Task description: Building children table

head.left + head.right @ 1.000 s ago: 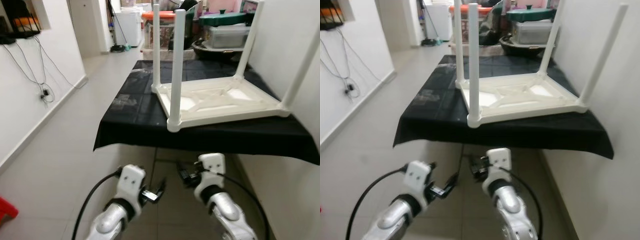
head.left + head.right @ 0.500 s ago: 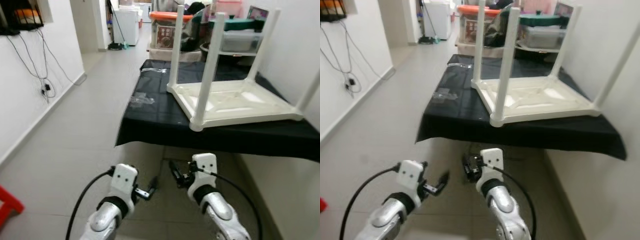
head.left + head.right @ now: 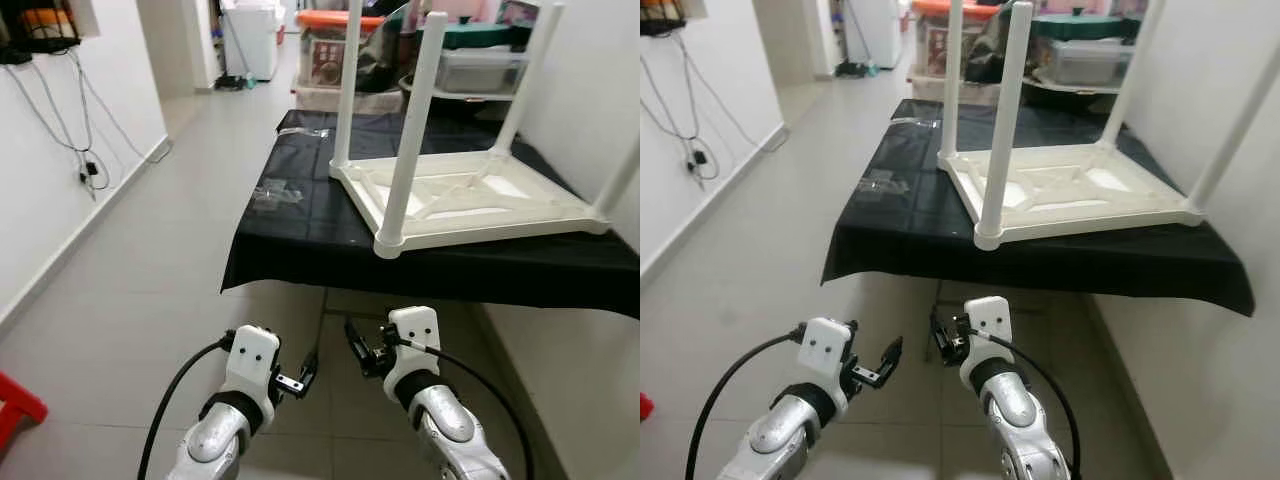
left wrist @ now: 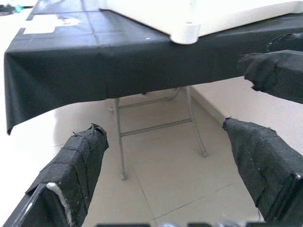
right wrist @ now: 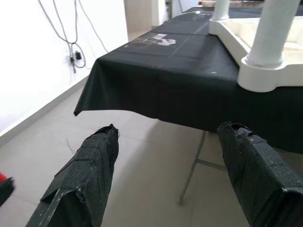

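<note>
A white plastic children's table [image 3: 470, 200] lies upside down on a black-clothed folding table [image 3: 300, 245]. Its legs point up, and the nearest leg [image 3: 408, 130] stands at the front corner. Both my grippers hang low in front of the black table's edge, about level with its top and apart from it. My left gripper [image 3: 300, 380] is open with nothing between its fingers [image 4: 78, 165]. My right gripper [image 3: 360, 352] is open too, its fingers [image 5: 90, 165] spread wide and empty. The white table's corner socket [image 5: 265, 71] is ahead of the right gripper.
A small clear plastic bag [image 3: 275, 193] lies on the black cloth left of the white table. A white wall with hanging cables [image 3: 85, 150] runs along the left, another wall along the right. Storage boxes [image 3: 340, 50] stand behind. A red object [image 3: 15, 410] sits on the floor.
The whole picture has shifted as the camera moved, so the tables sit slightly differently in view. Both grippers stay low, open and empty as before.
</note>
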`<state>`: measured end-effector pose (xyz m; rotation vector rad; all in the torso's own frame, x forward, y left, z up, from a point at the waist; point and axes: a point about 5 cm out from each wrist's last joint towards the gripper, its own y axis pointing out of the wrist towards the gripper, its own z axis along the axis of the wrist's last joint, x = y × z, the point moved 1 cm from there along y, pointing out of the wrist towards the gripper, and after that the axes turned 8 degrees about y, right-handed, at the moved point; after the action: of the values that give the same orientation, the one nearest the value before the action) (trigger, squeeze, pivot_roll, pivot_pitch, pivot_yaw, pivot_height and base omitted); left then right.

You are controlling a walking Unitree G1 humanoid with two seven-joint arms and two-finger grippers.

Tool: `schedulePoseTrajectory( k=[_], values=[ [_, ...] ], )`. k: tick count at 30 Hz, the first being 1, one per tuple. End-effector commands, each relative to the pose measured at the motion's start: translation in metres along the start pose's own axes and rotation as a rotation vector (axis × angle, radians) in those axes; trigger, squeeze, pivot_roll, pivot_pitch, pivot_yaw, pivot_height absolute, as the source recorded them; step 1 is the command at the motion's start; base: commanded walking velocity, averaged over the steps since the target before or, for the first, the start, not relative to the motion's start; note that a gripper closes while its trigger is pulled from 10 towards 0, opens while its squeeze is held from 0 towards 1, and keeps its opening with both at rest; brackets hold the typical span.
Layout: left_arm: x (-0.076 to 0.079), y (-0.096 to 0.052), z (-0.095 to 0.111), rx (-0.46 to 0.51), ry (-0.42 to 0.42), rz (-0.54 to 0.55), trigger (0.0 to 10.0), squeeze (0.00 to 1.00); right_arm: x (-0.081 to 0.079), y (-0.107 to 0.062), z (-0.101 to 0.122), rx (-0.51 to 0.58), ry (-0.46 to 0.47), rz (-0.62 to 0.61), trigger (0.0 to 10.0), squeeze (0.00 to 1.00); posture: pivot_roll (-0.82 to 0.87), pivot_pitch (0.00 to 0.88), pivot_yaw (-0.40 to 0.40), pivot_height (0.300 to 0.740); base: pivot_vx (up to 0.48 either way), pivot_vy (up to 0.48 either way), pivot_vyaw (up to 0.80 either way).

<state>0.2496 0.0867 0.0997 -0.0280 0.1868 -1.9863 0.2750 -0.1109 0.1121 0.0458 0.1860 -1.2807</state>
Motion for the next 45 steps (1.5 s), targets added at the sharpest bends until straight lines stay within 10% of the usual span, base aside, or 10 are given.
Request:
schedulePoseTrajectory(
  k=[1,45],
  values=[
    [-0.002,-0.001,0.0,-0.006,0.017,0.009,10.0,0.0,-0.001,0.0,-0.001,-0.014,0.01,0.005,10.0,0.0,0.03,0.0,-0.04,0.74,0.0,0.0,0.0],
    [-0.001,0.0,-0.002,-0.003,0.008,-0.01,10.0,0.0,-0.02,0.0,-0.002,-0.009,-0.075,0.15,10.0,0.0,0.03,0.0,-0.036,0.74,0.266,0.0,0.04]
  ],
)
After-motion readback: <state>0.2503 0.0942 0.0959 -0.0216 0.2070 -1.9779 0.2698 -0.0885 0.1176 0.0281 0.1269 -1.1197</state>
